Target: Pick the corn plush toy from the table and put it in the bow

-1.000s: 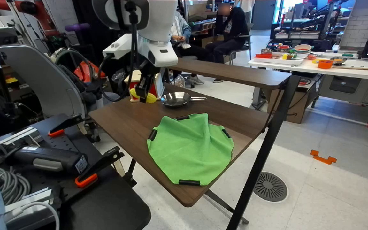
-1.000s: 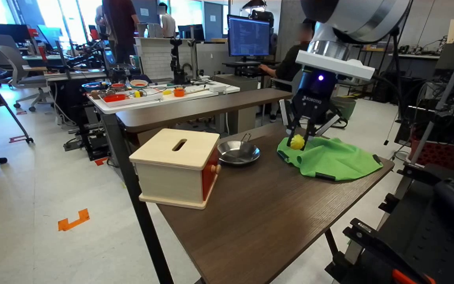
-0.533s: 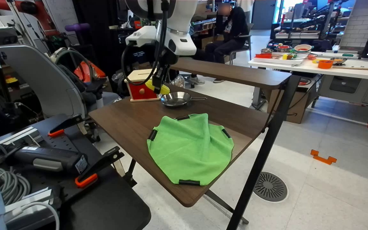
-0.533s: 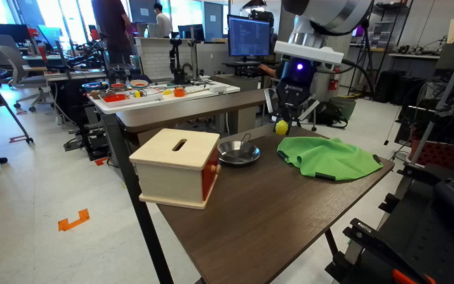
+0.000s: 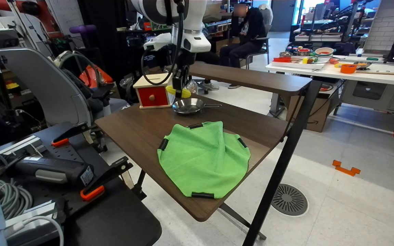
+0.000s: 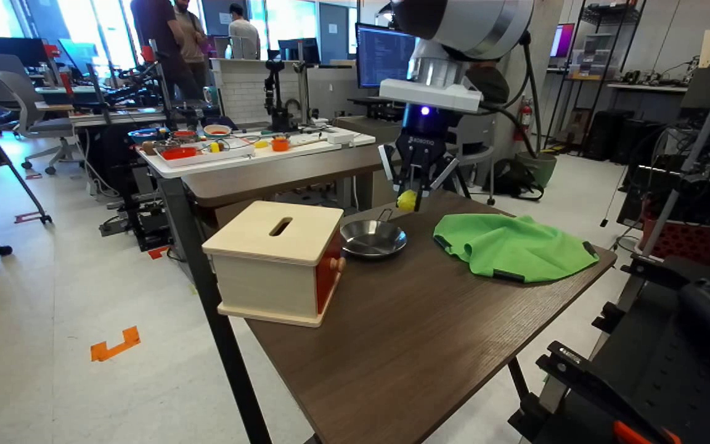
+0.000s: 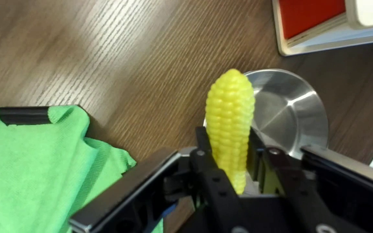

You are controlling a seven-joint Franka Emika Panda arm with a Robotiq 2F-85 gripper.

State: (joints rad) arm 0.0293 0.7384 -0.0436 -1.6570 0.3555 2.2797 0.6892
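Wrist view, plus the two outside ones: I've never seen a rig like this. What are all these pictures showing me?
The machine is one robot arm ending in a two-fingered gripper. Two cameras stand away from it, looking across the table from different places; the third, on the arm itself, looks down past the gripper. Pinched between the two fingers is a yellow corn toy, held up off the table. On the table are a green cloth, a shallow metal pan, probably the bowl your task means, and a wooden box with a red front and a slotted top.
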